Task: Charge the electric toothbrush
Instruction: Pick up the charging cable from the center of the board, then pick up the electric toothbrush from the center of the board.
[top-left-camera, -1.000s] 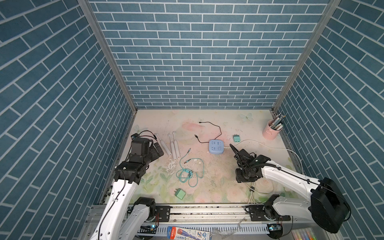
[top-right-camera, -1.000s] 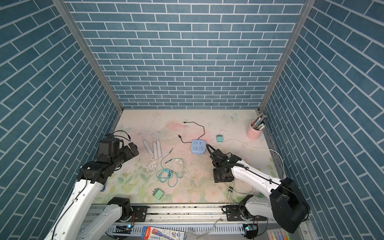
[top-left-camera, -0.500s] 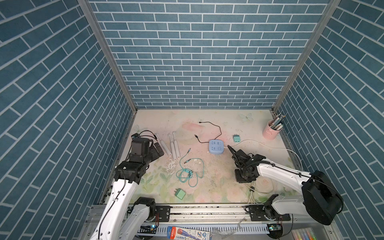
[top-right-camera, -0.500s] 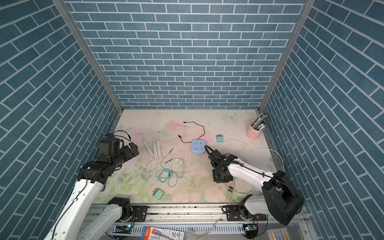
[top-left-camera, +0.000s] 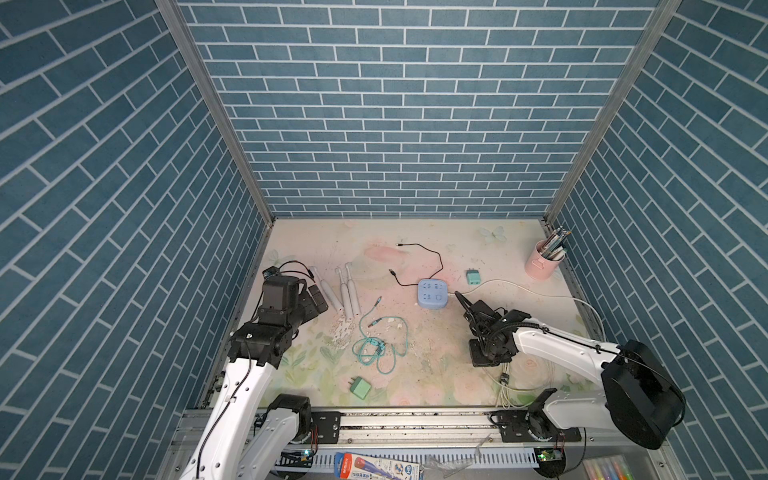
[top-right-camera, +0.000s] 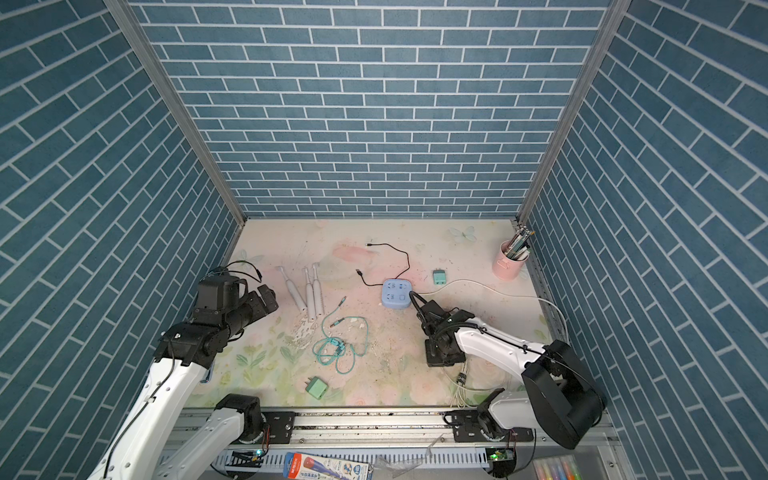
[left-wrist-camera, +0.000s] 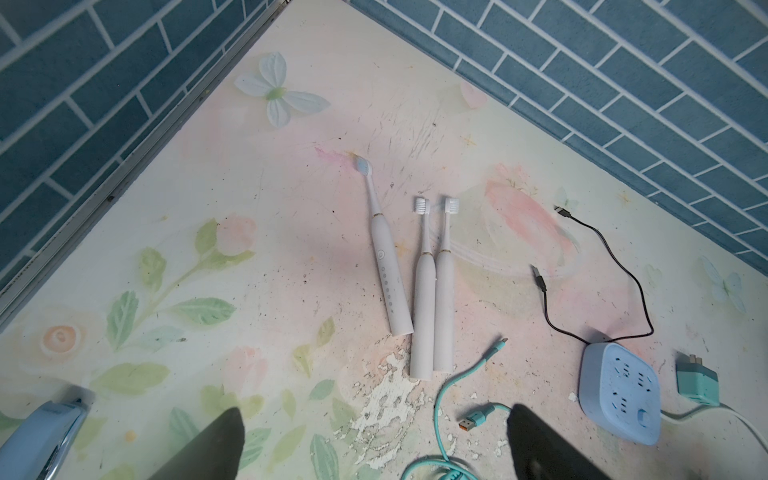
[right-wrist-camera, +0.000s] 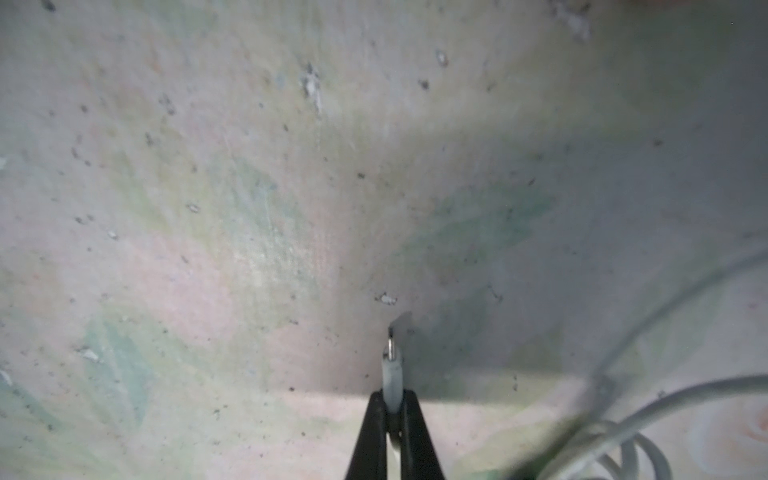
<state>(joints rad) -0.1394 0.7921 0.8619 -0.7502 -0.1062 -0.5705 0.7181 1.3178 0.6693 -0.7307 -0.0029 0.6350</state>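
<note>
Over the last second the right fingers (right-wrist-camera: 372, 428) have pinched shut on a white cable plug (right-wrist-camera: 392, 374), its metal tip left sticking forward for inserting. The left fingers (left-wrist-camera: 208, 449) hang spread above the table (left-wrist-camera: 270, 353), facing three toothbrushes (left-wrist-camera: 424, 299) lying flat, probably to steady one.

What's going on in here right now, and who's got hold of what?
The right gripper is shut on a white cable plug, holding it low over the table. The left gripper is open and empty, hovering near the three white toothbrushes, which lie flat and untouched. The blue power strip sits mid-table. No toothbrush has a cable plugged in yet.
</note>
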